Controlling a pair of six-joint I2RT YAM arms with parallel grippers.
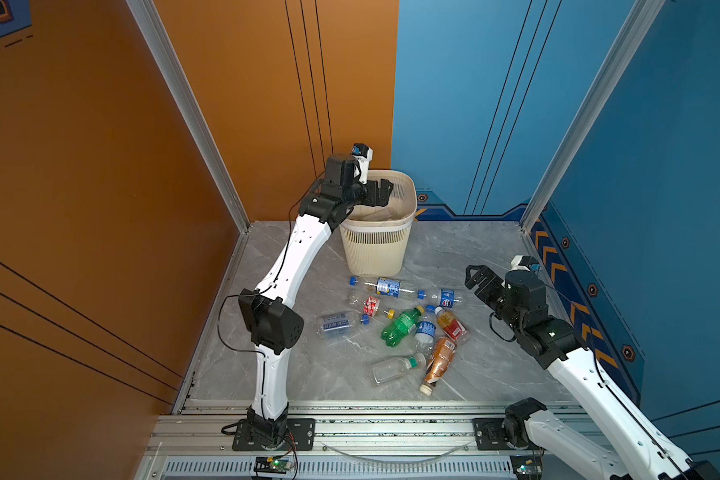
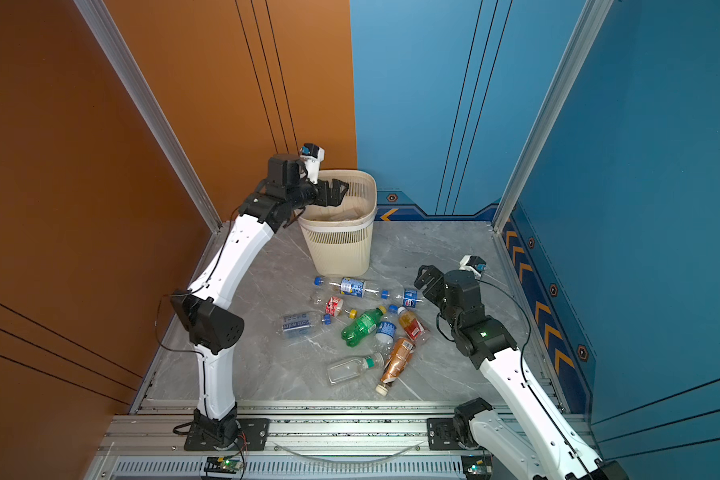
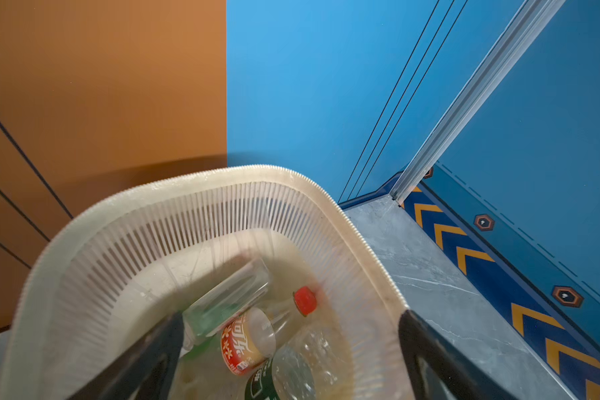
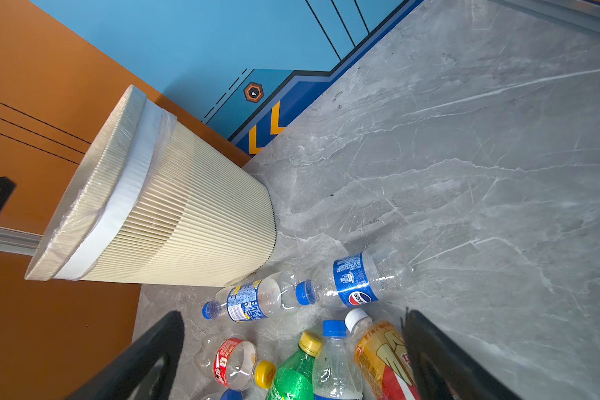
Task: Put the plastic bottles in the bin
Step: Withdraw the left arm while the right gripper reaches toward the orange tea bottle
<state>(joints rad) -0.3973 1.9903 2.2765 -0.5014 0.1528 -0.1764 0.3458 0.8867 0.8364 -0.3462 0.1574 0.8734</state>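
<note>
The cream slatted bin stands at the back of the floor. My left gripper hangs open over its mouth, holding nothing. In the left wrist view the fingers frame the bin's inside, where a red-capped bottle, a clear bottle and a dark-labelled one lie. Several plastic bottles lie on the floor in front of the bin, among them a green one. My right gripper hovers open to their right, empty.
Orange and blue walls with aluminium posts close in the grey marble floor. The metal rail with both arm bases runs along the front. A blue-labelled bottle and a Pepsi bottle lie nearest the bin's foot.
</note>
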